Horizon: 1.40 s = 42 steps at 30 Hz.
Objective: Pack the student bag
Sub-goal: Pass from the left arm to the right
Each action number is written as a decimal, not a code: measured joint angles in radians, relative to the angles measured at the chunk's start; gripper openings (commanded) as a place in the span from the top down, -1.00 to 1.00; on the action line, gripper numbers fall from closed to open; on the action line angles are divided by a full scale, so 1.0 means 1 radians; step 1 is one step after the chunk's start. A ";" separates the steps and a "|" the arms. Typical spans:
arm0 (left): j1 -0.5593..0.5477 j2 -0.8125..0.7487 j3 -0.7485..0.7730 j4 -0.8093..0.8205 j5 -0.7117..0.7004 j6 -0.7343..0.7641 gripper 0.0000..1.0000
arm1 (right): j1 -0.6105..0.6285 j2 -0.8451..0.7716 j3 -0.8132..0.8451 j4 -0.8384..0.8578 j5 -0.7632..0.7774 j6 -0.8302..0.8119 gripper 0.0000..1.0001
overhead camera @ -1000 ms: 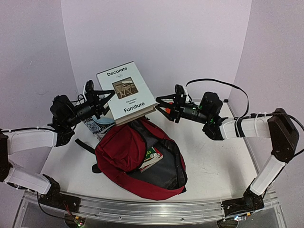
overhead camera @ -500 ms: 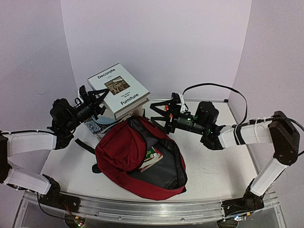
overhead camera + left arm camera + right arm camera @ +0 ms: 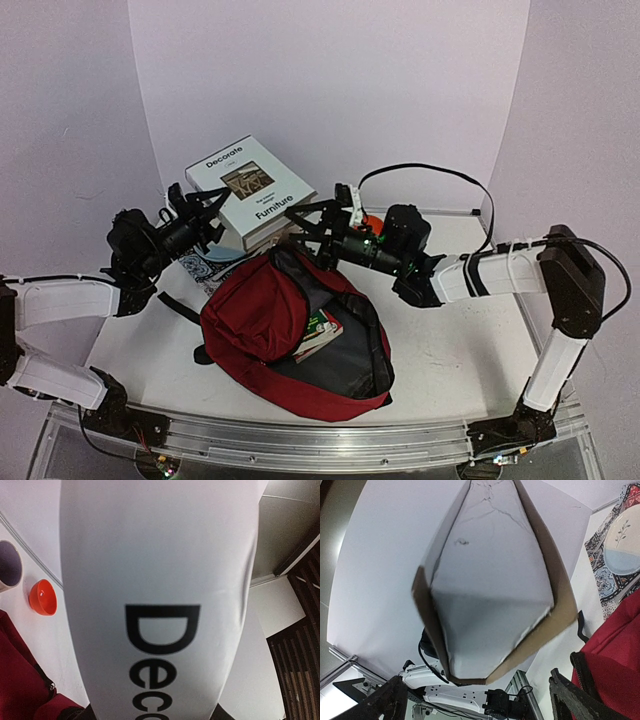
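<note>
The student bag (image 3: 262, 318), dark red with grey lining, lies open mid-table with a small book (image 3: 320, 335) inside; its red edge also shows in the right wrist view (image 3: 615, 645). A large white book "Decorate Furniture" (image 3: 250, 190) hangs tilted above the bag's far end. My left gripper (image 3: 205, 218) is shut on its left edge, and the white cover (image 3: 160, 580) fills the left wrist view. My right gripper (image 3: 306, 232) stands open at the book's right corner, touching nothing. The book's underside (image 3: 490, 580) sits above its spread fingers (image 3: 567, 697).
A patterned mat with a blue-white plate (image 3: 207, 265) lies left of the bag under the book, and shows again as the plate (image 3: 622, 550). An orange bowl (image 3: 42, 597) and a pale cup (image 3: 7, 570) stand at the back; the bowl (image 3: 372, 221) peeks behind my right arm.
My right gripper opened, let go of the book's corner and slid left toward the book. The left gripper carried the book down and to the left.
</note>
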 measured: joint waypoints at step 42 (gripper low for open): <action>-0.136 -0.063 -0.134 -0.036 -0.087 0.237 -0.57 | -0.014 -0.039 -0.076 -0.026 0.110 -0.018 0.31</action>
